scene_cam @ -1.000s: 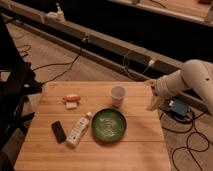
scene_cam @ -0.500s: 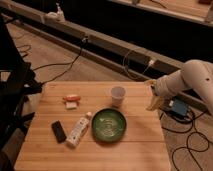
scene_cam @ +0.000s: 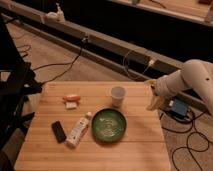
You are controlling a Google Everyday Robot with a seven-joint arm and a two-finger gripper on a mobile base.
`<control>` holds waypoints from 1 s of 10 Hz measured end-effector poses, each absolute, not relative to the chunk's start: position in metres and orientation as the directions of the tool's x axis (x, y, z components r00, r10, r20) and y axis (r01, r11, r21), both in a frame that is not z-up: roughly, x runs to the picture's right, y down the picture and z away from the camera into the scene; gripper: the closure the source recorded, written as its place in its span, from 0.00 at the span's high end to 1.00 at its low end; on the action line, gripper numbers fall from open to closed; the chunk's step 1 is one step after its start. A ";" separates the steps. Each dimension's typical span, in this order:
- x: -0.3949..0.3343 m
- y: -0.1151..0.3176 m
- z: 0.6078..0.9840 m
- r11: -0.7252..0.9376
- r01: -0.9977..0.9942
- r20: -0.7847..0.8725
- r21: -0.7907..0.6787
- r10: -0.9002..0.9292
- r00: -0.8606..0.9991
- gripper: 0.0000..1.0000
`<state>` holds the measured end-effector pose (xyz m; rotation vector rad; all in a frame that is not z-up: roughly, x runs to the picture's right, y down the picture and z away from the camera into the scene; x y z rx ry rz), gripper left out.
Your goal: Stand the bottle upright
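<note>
Nothing has changed from a second ago: arm, gripper and every item sit exactly where they were. The gripper (scene_cam: 152, 102) hangs just off the right edge of the table (scene_cam: 135, 156), fingers spread wide and holding nothing. The bottle (scene_cam: 79, 130) lies flat on its side at centre-left, cap pointing up-right towards the green bowl (scene_cam: 109, 125) just beside it (not upright yet). A flat black device (scene_cam: 59, 131) lies on the bottle's other side, and a white cup (scene_cam: 118, 95) stands behind the bowl. The surface is pale wooden planks. Behind it, cables (scene_cam: 65, 65) trail over the floor, and a blue box (scene_cam: 178, 108) sits under the arm.
</note>
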<state>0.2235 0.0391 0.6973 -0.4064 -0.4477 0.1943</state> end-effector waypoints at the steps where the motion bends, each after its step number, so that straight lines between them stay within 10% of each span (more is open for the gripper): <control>1: 0.213 0.039 0.699 0.901 -0.057 0.400 -0.429 0.246 0.883 0.80; 10: 0.062 0.048 0.701 0.846 0.370 0.675 -0.384 -0.016 0.738 0.80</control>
